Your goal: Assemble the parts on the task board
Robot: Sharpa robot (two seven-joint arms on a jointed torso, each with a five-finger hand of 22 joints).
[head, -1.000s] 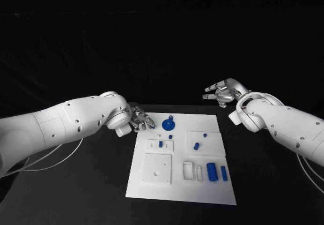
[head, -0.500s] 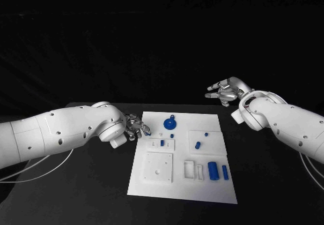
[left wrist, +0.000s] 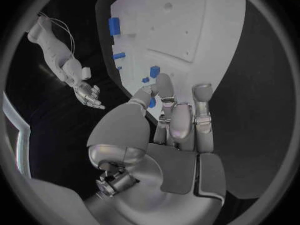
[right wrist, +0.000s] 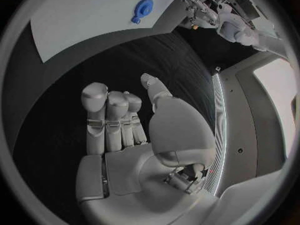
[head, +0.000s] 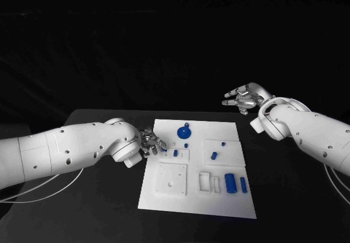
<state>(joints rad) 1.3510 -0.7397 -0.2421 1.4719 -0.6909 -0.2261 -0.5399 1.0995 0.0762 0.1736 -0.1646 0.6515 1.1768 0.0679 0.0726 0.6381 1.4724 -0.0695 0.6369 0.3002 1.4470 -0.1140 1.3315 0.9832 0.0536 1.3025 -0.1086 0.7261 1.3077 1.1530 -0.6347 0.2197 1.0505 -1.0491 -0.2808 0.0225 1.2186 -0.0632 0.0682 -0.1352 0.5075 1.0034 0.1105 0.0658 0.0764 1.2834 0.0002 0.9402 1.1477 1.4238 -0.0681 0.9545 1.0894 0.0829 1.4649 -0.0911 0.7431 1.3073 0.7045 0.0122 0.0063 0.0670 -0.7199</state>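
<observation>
reaching over the task board [head: 197, 202] edge, left hand holding a small blue piece; right hand empty, fingers apart.

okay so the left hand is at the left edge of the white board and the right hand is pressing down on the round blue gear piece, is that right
Not quite. The right hand is not pressing the round blue gear piece; the head view shows it raised beyond the far right corner of the white task board, holding nothing. The left hand is at the board's left edge, as you said.

The left robot hand [head: 151, 144] hangs low with fingers loosely curled, the right robot hand [head: 244, 99] raised, empty.
</observation>
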